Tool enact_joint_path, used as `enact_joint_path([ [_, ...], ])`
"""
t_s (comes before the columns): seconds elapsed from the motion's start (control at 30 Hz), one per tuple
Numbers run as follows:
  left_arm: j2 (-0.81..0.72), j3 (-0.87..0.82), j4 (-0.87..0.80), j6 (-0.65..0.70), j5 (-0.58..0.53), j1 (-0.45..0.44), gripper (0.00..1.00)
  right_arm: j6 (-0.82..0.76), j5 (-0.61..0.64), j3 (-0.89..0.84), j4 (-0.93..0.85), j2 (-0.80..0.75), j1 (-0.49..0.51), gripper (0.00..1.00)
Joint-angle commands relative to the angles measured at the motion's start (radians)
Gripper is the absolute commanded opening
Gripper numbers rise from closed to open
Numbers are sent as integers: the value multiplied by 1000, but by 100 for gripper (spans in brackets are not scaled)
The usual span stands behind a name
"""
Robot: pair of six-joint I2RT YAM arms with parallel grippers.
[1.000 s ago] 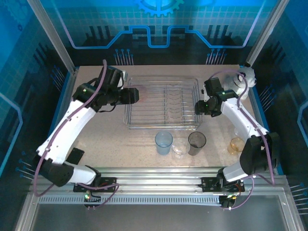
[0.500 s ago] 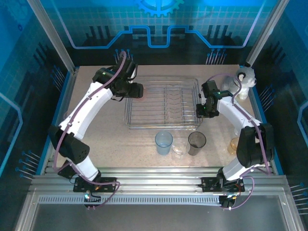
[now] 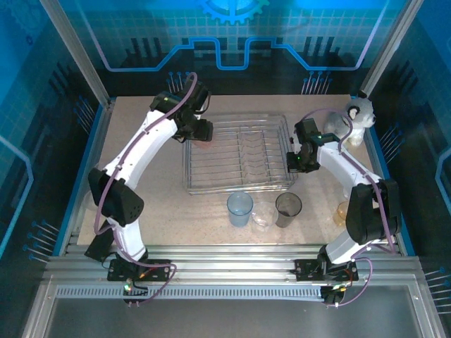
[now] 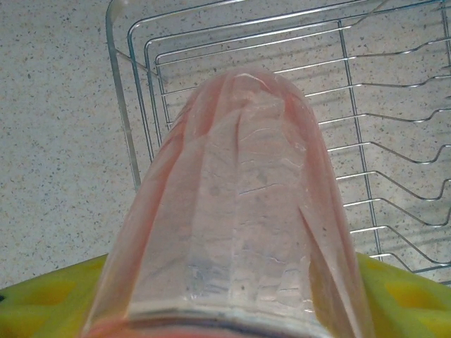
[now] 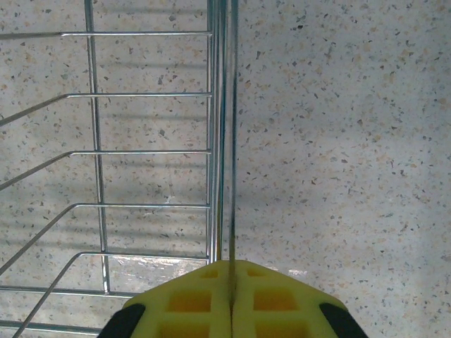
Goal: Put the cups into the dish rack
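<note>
Blue cup [image 3: 239, 208], clear cup [image 3: 264, 217] and grey cup [image 3: 288, 208] sit in a row on the desk [image 3: 155, 204], just short of the dish rack [image 3: 239, 184]. Amber cup [image 3: 345, 212] is off to the R, so more than 4 not loaded yet. R hand [image 5: 231, 271] is pinched tight on the rack's R rim wire, prob to stop it sliding. Further out, L hand [image 3: 200, 132] is clamped round the pink cup [image 4: 243, 211], base pointing away from my wrist, over the rack's far-L corner. Not down yet, I think.

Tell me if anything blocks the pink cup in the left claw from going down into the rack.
Nothing visible does. The left claw holds the pink cup over the dish rack at its far left corner, with bare wires below it. The right claw is shut on the rack's right rim, away from that corner.
</note>
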Motion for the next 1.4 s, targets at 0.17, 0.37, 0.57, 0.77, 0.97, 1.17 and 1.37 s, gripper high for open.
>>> enact_joint_path([
  [0.17, 58, 68, -57, 22, -21, 0, 0, 22, -12, -79, -62, -29, 54, 1],
  [0.37, 78, 70, -68, 24, -34, 0, 0, 59, 10, -104, -87, -67, 72, 0],
  [0.57, 94, 77, -81, 30, -49, 1, 0, 82, 42, -115, -119, -104, 86, 0],
  [0.77, 127, 93, -127, 36, -85, 1, 0, 92, 63, -127, -135, -120, 89, 0],
  [0.97, 144, 85, -120, 45, -76, 1, 0, 89, 60, -134, -133, -131, 89, 4],
  [1.17, 208, 125, -131, 64, -57, 4, 0, 76, 60, -127, -136, -150, 89, 9],
  [1.37, 276, 176, -147, 73, -9, 25, 0, 70, 77, -117, -152, -160, 88, 12],
])
